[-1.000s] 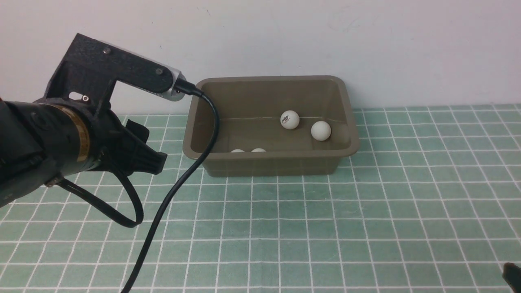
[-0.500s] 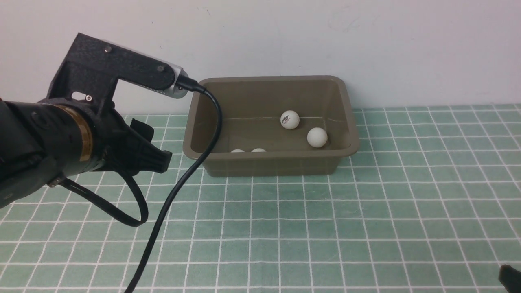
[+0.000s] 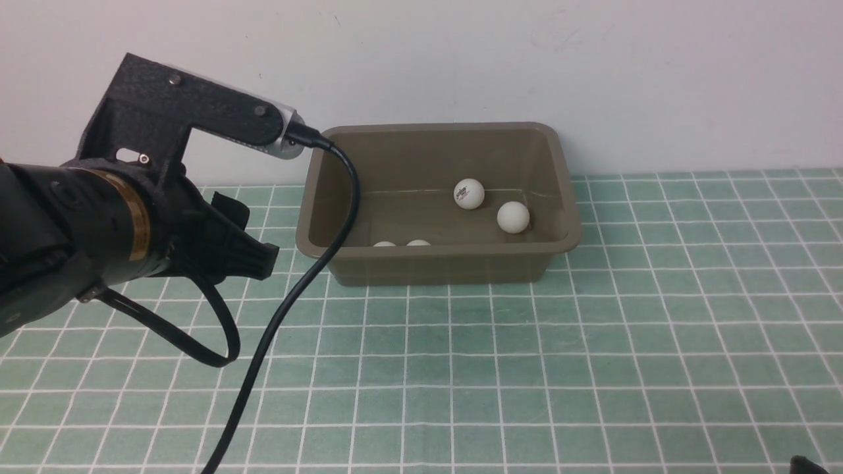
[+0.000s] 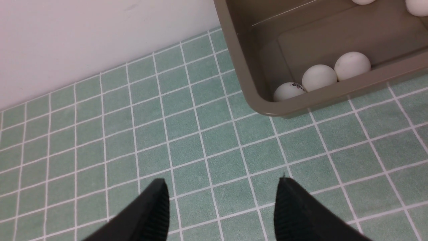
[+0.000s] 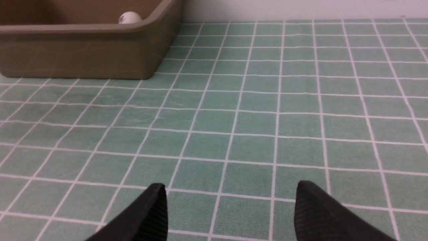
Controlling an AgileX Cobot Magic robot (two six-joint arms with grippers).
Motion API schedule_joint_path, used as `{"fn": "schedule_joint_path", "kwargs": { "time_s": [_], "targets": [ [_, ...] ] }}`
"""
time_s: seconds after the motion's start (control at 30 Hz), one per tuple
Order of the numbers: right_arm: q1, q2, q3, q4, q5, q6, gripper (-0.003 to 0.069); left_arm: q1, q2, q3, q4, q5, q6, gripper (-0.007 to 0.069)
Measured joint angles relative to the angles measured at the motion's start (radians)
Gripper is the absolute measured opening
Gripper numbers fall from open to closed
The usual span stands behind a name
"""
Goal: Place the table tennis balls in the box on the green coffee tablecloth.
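The olive-brown box [image 3: 435,264] stands on the green coffee tablecloth [image 3: 593,342] against the back wall. Several white table tennis balls lie inside: one with a dark logo [image 3: 469,193], one beside it [image 3: 513,217], and two peeking over the front wall [image 3: 384,244] [image 3: 418,243]. The left wrist view shows three balls in the box's corner [image 4: 288,91] [image 4: 319,77] [image 4: 352,65]. My left gripper [image 3: 253,247] [image 4: 220,182] hovers open and empty over the cloth, left of the box. My right gripper [image 5: 230,187] is open and empty above bare cloth, right of the box [image 5: 83,50].
A black cable [image 3: 296,289] hangs from the left wrist camera mount, across the box's left corner and down over the cloth. A white wall [image 3: 593,66] stands right behind the box. Only a dark sliver of the right arm [image 3: 807,465] shows at the front-right corner.
The plain ball in the box rolled slightly left and forward. My left arm shifted a little right, then held. The right arm's tip sank lower at the frame's corner.
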Motion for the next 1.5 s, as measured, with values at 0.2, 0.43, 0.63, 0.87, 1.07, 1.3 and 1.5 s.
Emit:
{"fn": "schedule_joint_path", "kwargs": {
  "time_s": [0.2,0.43,0.63,0.87,1.07,1.3,1.5],
  "targets": [
    [-0.086,-0.008,0.000,-0.001,-0.001,0.000,0.0462,0.000,0.000,0.000,0.000,0.000,0.000,0.0384],
    [-0.143,-0.009,0.000,-0.060,-0.003,0.000,0.0462,0.000,0.000,0.000,0.000,0.000,0.000,0.0384],
    [-0.144,-0.066,0.000,-0.075,-0.005,0.000,0.0462,0.000,0.000,0.000,0.000,0.000,0.000,0.0384],
    [-0.144,-0.098,0.000,-0.076,-0.005,0.000,0.0462,0.000,0.000,0.000,0.000,0.000,0.000,0.0384],
    [-0.144,-0.098,0.000,-0.076,-0.005,0.000,0.0462,0.000,0.000,0.000,0.000,0.000,0.000,0.0384],
    [-0.144,-0.098,0.000,-0.076,-0.005,0.000,0.0462,0.000,0.000,0.000,0.000,0.000,0.000,0.0384],
    [-0.144,-0.098,0.000,-0.076,-0.005,0.000,0.0462,0.000,0.000,0.000,0.000,0.000,0.000,0.0384]
  ]
}}
